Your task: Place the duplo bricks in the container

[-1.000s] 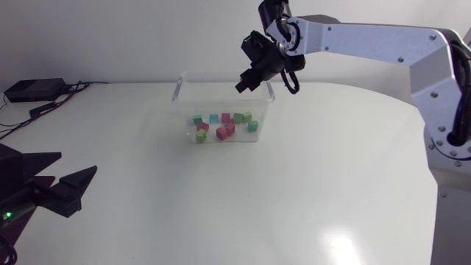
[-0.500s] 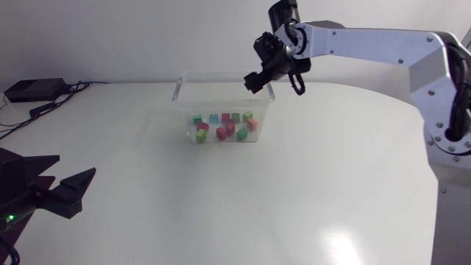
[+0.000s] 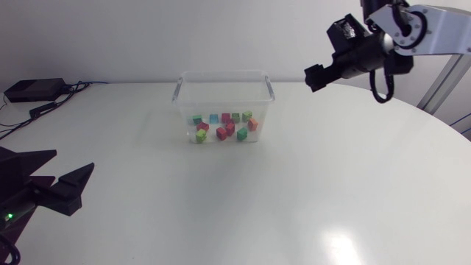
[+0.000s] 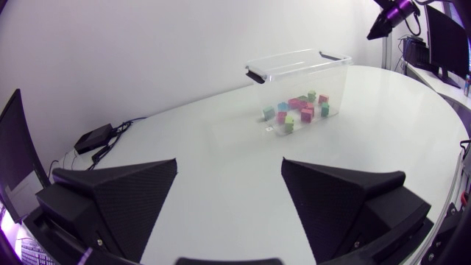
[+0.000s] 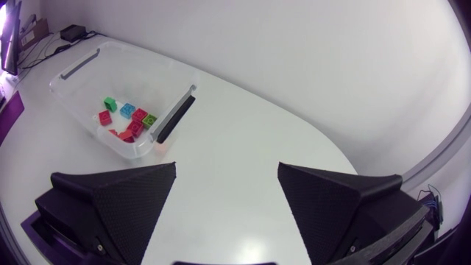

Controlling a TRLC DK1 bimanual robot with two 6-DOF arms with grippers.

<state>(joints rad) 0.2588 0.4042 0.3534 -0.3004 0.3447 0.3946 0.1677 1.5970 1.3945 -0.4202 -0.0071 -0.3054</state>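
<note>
A clear plastic container (image 3: 222, 87) stands at the table's far middle with several red, green, blue and orange duplo bricks (image 3: 224, 126) inside; the bricks (image 4: 298, 112) and container (image 4: 297, 70) also show in the left wrist view. My right gripper (image 3: 316, 76) hangs high to the right of the container, open and empty; its own view has the container (image 5: 119, 103) and bricks (image 5: 126, 121) far ahead of its spread fingers (image 5: 121, 199). My left gripper (image 3: 51, 180) rests open and empty at the table's near left; its fingers (image 4: 121, 195) stand wide apart.
A black box (image 3: 33, 90) with cables lies at the table's far left corner, also seen as the black box (image 4: 93, 137) in the left wrist view. The bare white tabletop (image 3: 243, 199) stretches between the container and the front edge.
My right gripper opened over the container's right rim, then pulled away up and to the right. An orange brick now lies among those at the container's right end. The left arm kept still.
</note>
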